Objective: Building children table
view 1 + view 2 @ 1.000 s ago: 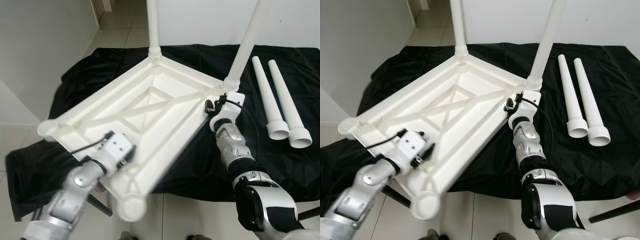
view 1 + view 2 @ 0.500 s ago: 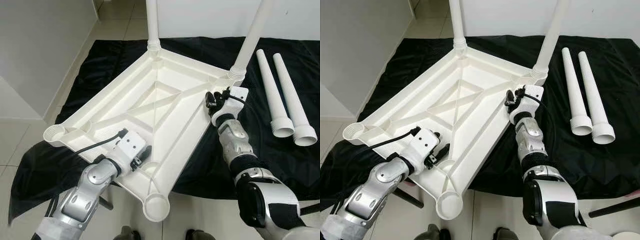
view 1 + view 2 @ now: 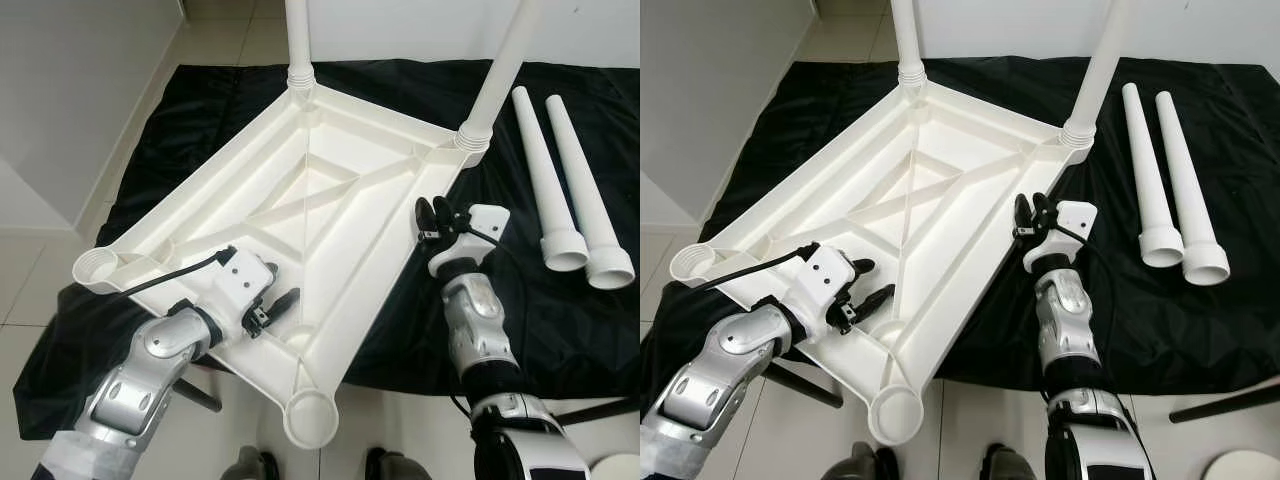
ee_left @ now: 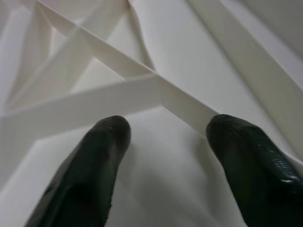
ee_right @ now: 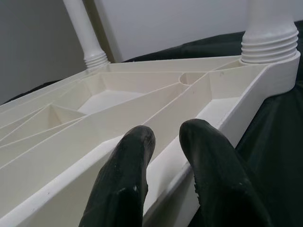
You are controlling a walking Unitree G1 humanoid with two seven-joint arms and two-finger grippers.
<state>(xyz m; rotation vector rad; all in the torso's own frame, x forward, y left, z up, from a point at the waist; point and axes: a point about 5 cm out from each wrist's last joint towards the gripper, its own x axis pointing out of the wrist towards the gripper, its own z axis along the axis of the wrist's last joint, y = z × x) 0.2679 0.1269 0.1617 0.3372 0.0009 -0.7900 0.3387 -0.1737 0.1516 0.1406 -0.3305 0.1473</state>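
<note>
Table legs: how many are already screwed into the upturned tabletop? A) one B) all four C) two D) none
C: two legs stand in the far corner sockets, while two loose legs lie on the black cloth and the near sockets are empty.

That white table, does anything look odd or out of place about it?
The table top lies upside down on the black cloth, its near corner overhanging the floor. Only two legs are screwed in; two more legs lie loose beside it.

Upturned tabletop (image 3: 330,200) on cloth (image 3: 560,330), 2 legs (image 3: 497,80) screwed in far corners; 2 loose legs (image 3: 565,180) lying to its right.
</note>
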